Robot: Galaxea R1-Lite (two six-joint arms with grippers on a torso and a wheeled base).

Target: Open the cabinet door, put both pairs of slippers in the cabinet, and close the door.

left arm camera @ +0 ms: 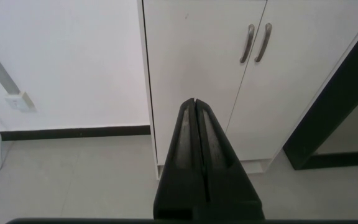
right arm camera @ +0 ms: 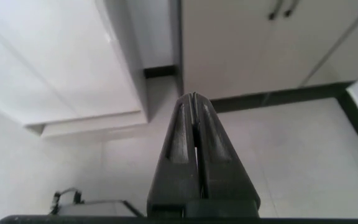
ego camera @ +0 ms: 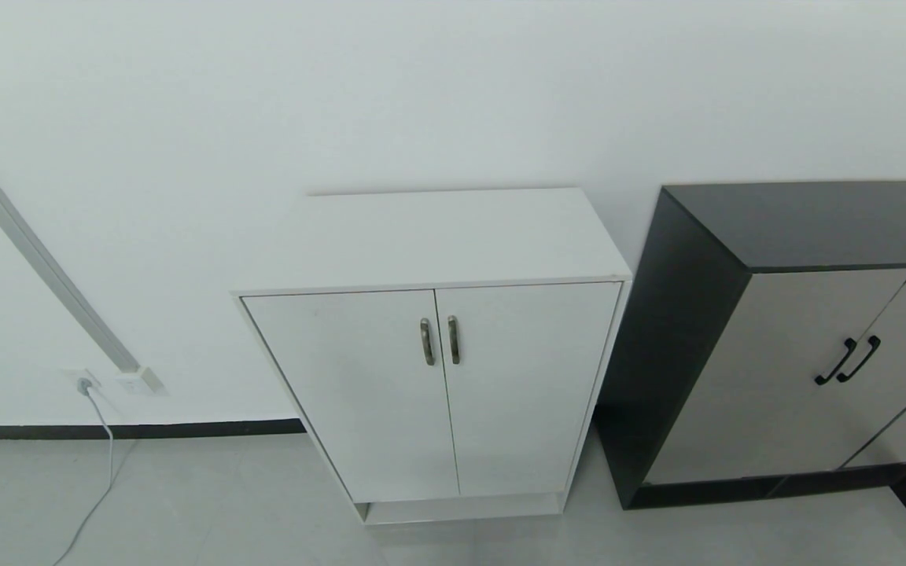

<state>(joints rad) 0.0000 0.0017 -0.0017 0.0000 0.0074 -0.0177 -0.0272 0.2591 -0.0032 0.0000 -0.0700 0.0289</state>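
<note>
My left gripper has its two fingers pressed flat together with nothing between them. It hangs above the floor, in front of the white cabinet and apart from it, near the cabinet's lower left corner. My right gripper is squeezed closed the same way and carries nothing. It hangs over the floor in front of the narrow gap between the white cabinet and the dark cabinet.

From my head view, the white cabinet stands on the floor with its back against the wall. Both of its doors lie flush and closed, and two metal handles sit upright side by side at the middle seam. A low open strip runs along its base under the doors.

The dark cabinet stands just beside it on my right, also against the wall. Its grey doors are closed, and a pair of black handles sits at their seam.

To my left, low on the wall, is a socket, and a grey cable drops from it to the floor. A grey conduit slants down the wall towards it.
</note>
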